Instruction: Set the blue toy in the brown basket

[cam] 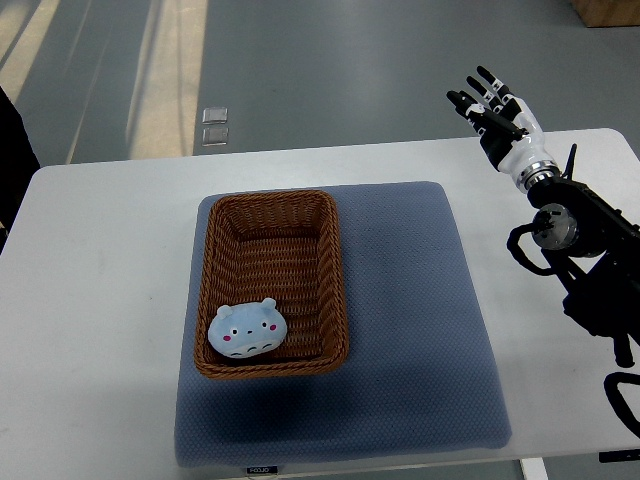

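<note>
Blue round plush toy [249, 330] lying inside brown woven wicker basket [335, 270], well left of right robot hand [492, 105], fingers spread, empty.

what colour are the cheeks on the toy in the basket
Pink, on a light blue toy lying in the brown wicker basket; the top view shows it.

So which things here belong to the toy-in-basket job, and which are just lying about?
Job:
- blue toy, already lying in the basket's near-left corner
- brown basket
- right hand, open, raised over the table's far right

Lying about:
- blue mat under the basket
- white table
</note>
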Controlling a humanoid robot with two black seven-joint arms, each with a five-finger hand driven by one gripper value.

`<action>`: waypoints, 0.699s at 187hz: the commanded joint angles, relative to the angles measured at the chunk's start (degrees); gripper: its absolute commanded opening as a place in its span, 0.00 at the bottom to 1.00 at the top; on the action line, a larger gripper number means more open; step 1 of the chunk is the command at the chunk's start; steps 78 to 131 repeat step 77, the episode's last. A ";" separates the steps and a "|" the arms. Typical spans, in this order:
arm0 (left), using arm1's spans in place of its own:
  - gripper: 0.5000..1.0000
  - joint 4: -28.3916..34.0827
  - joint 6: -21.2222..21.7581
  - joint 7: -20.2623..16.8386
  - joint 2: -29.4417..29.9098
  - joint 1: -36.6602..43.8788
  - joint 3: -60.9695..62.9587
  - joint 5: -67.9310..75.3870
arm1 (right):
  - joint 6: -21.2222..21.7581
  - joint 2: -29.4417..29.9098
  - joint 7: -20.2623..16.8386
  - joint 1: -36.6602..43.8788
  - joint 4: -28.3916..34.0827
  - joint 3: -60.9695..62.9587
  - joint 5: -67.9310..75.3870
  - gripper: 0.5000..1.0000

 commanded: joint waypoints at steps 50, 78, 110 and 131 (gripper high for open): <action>1.00 0.00 0.00 -0.01 0.00 0.03 0.00 0.00 | -3.01 0.42 2.41 -0.13 -0.46 0.66 0.61 0.81; 1.00 0.00 0.00 -0.01 0.00 0.03 0.00 0.00 | -3.10 0.42 2.50 -0.22 -0.46 0.57 0.61 0.81; 1.00 0.00 0.00 -0.01 0.00 0.03 0.00 0.00 | -3.10 0.42 2.50 -0.22 -0.46 0.57 0.61 0.81; 1.00 0.00 0.00 -0.01 0.00 0.03 0.00 0.00 | -3.10 0.42 2.50 -0.22 -0.46 0.57 0.61 0.81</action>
